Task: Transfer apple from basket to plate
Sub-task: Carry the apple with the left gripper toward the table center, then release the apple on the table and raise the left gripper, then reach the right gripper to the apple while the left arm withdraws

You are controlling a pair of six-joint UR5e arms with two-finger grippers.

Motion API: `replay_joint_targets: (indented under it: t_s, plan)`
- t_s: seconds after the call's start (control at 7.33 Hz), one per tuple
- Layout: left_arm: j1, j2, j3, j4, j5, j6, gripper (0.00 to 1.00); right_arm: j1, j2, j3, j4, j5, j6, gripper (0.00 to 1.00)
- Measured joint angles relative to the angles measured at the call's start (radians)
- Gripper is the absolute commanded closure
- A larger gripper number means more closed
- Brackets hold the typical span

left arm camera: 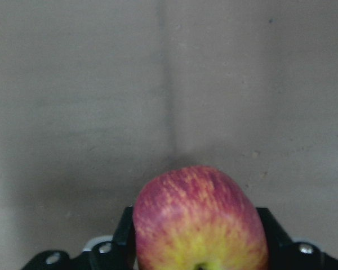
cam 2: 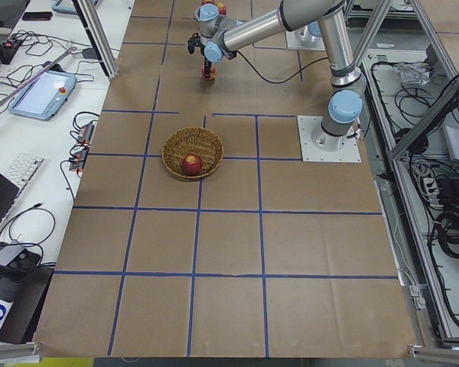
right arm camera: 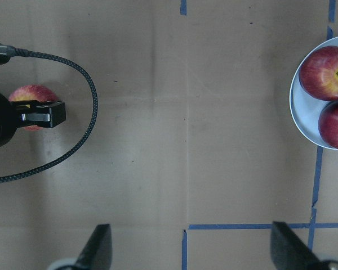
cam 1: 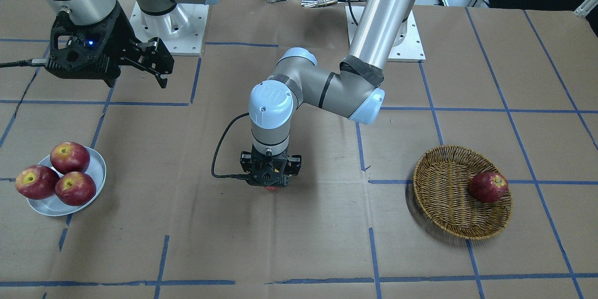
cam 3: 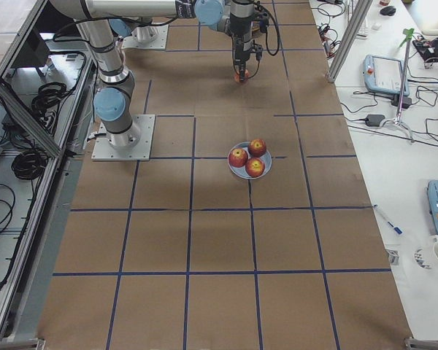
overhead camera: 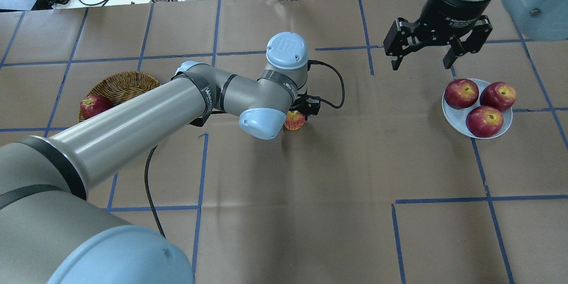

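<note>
My left gripper [overhead camera: 296, 113] is letting go of the apple [overhead camera: 294, 120], a pale red one with a yellow blush, low over the middle of the table. In the left wrist view the apple [left arm camera: 200, 219] sits between both fingers [left arm camera: 124, 236]. The wicker basket [cam 1: 448, 205] stands towards my left and holds one darker apple [cam 1: 488, 187]. The silver-grey plate [overhead camera: 457, 122] stands towards my right with three dark red apples [overhead camera: 483, 120]. My right gripper [overhead camera: 421, 60] is open and empty, held high just inward of the plate.
Brown paper with blue tape lines covers the table [cam 1: 299, 243]. A black cable [overhead camera: 333, 84] loops off my left wrist. My left arm [overhead camera: 133, 115] passes clear of the basket.
</note>
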Motion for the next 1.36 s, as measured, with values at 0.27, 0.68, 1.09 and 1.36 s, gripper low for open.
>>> replay_joint_targets:
  t_s: [0.27, 0.68, 1.09, 1.36]
  plan:
    - [0.009, 0.031, 0.024, -0.005, -0.001, 0.008, 0.02, 0.0, 0.0, 0.001, 0.0, 0.0, 0.0, 0.0]
    - [0.125, 0.173, 0.107, -0.197, 0.003, 0.121, 0.02, 0.0, 0.001, 0.002, 0.0, -0.001, 0.0, 0.0]
    - [0.279, 0.354, 0.117, -0.425, 0.006, 0.288, 0.02, 0.001, 0.003, -0.001, -0.005, -0.006, 0.005, 0.0]
    - [0.345, 0.48, 0.101, -0.596, 0.008, 0.344, 0.02, 0.024, 0.016, -0.005, -0.027, 0.001, 0.044, 0.0]
